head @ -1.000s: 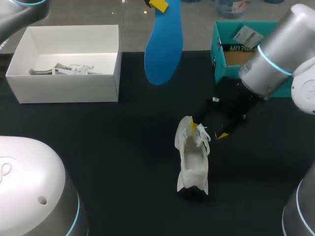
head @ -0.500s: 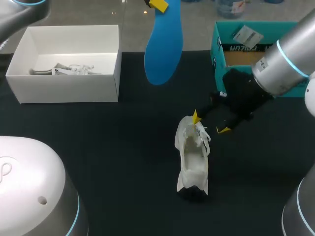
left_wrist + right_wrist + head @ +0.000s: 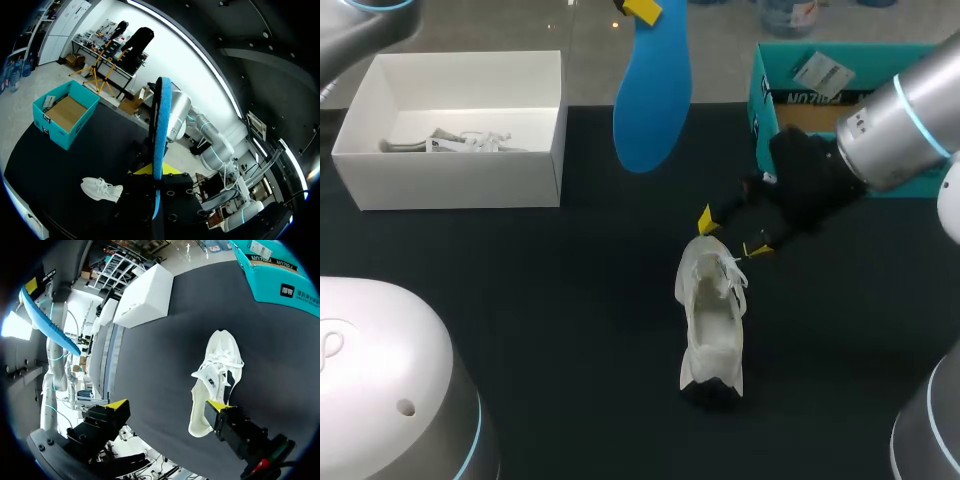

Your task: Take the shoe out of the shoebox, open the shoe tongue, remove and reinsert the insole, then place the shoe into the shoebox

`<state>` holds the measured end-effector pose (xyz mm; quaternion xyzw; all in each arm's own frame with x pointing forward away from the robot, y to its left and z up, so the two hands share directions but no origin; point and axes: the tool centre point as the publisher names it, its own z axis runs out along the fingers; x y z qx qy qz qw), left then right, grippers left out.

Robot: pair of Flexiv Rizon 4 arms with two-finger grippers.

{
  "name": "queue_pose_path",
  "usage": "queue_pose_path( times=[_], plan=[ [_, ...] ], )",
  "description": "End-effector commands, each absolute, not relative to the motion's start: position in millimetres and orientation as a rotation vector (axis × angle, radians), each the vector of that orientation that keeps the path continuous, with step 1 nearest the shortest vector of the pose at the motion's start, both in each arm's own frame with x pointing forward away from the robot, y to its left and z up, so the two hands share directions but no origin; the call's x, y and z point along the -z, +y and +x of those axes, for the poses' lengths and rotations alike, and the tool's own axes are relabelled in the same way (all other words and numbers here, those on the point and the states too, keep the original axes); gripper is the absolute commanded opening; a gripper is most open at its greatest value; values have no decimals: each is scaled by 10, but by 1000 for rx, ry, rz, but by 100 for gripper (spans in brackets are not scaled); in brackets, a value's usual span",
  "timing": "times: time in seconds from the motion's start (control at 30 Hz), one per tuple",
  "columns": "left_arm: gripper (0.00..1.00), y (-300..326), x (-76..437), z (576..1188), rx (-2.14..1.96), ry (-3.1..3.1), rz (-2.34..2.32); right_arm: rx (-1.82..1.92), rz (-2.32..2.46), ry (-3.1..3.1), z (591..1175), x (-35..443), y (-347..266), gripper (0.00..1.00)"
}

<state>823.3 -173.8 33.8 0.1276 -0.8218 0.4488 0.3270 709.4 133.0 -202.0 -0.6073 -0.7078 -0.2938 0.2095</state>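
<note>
While the left end effector (image 3: 157, 172) grips the blue insole (image 3: 653, 90) aloft, the shoe (image 3: 712, 320) lies central on the desk (image 3: 520, 300).
Right end effector (image 3: 731, 234) open just past its far end; teal shoebox (image 3: 765, 110) near, white box (image 3: 450, 180) well apart.

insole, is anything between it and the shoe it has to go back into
Only the right pincer is between the blue insole and the white shoe. The right pincer, open, hovers by the shoe's laced end, close to its opening, and may crowd the way in.

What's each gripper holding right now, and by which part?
Left gripper grips the blue insole by its narrow upper end; right gripper is open, holding nothing.
</note>
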Motion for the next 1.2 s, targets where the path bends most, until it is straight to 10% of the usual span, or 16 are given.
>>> queue_pose_path(
  times=[0.03, 1.2],
  plan=[
    [0, -1741, -336, 8251, -1172, -2152, 330, 987, -1510, -1935, 7105, 2075, 1378, 100],
    [0, -1741, -336, 8251, -1172, -2152, 330, 1203, -1426, -1305, 7312, 1431, 1719, 100]
  ],
)
